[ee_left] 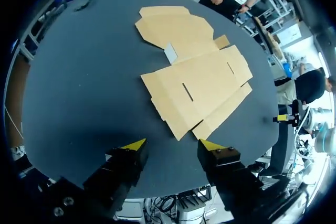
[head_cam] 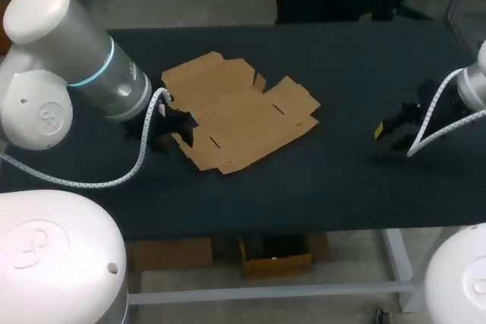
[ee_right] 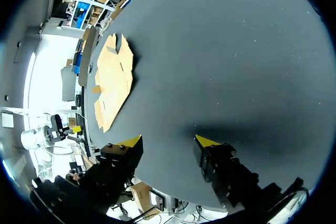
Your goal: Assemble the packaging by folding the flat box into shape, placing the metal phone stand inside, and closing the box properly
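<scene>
A flat brown cardboard box blank lies unfolded on the black table, left of centre. In the left wrist view the blank lies ahead of my left gripper, whose fingers stand open with only bare table between them. A small grey upright piece shows on the blank; I cannot tell what it is. In the head view my left gripper sits at the blank's left edge. My right gripper is far to the right, apart from the blank. In its own view the right gripper is open and holds nothing, with the blank far off.
The black table has a wide bare stretch between the blank and my right gripper. Its front edge runs well clear of both grippers. A white cable loops from my left wrist beside the blank.
</scene>
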Controlling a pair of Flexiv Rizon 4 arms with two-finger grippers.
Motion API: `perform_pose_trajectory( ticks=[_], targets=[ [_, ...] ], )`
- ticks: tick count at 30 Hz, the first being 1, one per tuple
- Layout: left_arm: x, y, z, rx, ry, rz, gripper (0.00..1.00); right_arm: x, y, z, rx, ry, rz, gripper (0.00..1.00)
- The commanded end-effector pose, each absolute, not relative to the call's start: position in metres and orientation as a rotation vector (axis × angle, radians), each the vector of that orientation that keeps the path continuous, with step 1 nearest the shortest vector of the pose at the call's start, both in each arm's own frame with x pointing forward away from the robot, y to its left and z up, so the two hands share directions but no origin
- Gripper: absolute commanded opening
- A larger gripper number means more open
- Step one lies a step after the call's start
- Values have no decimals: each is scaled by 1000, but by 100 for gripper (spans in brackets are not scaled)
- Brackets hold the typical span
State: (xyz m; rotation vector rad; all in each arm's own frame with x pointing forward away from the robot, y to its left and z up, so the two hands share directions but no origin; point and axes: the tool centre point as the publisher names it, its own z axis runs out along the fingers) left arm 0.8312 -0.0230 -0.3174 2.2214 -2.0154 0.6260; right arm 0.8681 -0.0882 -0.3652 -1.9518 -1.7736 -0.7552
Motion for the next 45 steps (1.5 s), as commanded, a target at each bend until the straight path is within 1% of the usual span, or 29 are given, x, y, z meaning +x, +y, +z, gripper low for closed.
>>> perform_pose_trajectory(
  ticks=[1,9,21,43,45],
  targets=[
    [828,-24,-314,2228,-2023,634,100,865,-91,-360,-1935,-1787,-761,100],
    [827,-25,-312,2230,-2011,642,100,870,-93,-352,-1886,-1840,-748,100],
    [833,-27,-309,2237,-1986,638,100,894,-83,-343,-1797,-1957,-684,100],
    [838,-29,-308,2233,-1971,636,100,894,-83,-343,-1797,-1957,-684,100],
    [843,-33,-309,2207,-1971,644,100,905,-79,-341,-1773,-1977,-677,100]
  ],
)
